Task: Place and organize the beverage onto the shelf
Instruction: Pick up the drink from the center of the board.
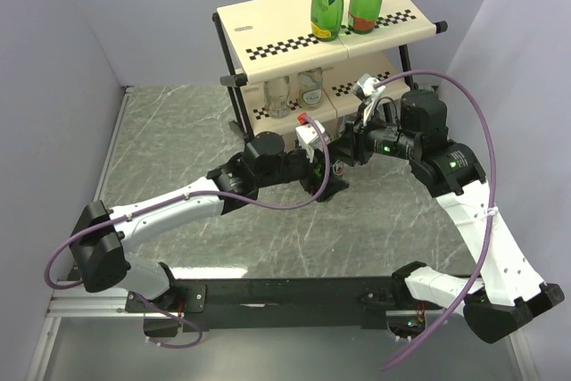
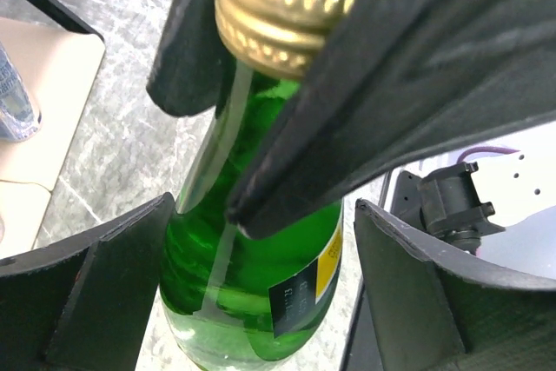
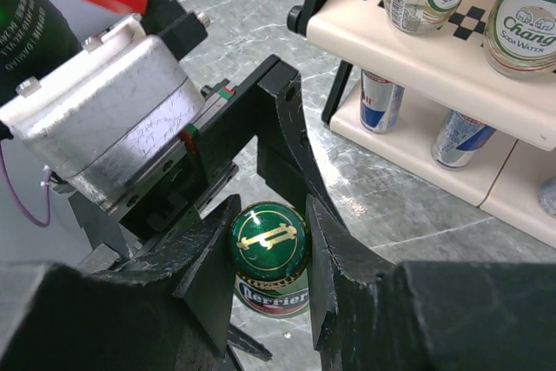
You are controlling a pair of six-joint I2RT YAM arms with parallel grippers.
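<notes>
Green glass bottle (image 2: 252,301) stands upright just in front of the shelf (image 1: 268,46), over the marble table (image 1: 178,140). Right gripper (image 3: 269,254) pinches its capped neck; left gripper (image 2: 261,275) brackets the body lower down, whether gripping or slack I cannot tell. Two more green bottles (image 1: 327,2) stand on the top tier.

Pale lavender walls (image 1: 62,24) enclose grey-green marbled tabletop (image 1: 178,122); black rail (image 1: 285,294) along near edge; soft light.

Two green bottles (image 1: 327,2) on shelf (image 1: 268,35) top, clear bottles (image 1: 278,95) below
</notes>
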